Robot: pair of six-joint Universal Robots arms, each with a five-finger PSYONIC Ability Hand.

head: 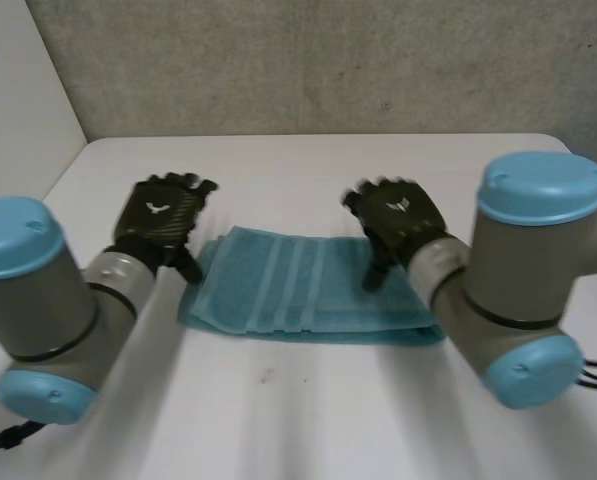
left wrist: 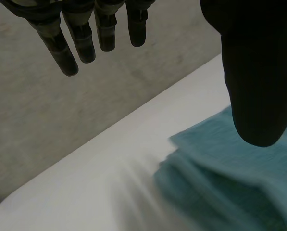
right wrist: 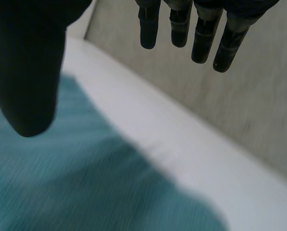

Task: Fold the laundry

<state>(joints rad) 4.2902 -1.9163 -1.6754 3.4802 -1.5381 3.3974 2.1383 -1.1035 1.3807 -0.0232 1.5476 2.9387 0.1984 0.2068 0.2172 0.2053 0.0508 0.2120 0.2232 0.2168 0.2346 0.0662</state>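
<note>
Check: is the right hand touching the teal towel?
No. In the right wrist view the right hand has its thumb overlapping the towel, fingers straight and off it. The hand is held above the towel.

Head camera high behind the table (head: 308,420); wrist cameras close over the shared towel (head: 308,285)

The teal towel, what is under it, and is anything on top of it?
Under the folded towel lies the white table; what its layers cover is hidden. Nothing lies on it; the open right hand is above its right part, thumb over the cloth.
</note>
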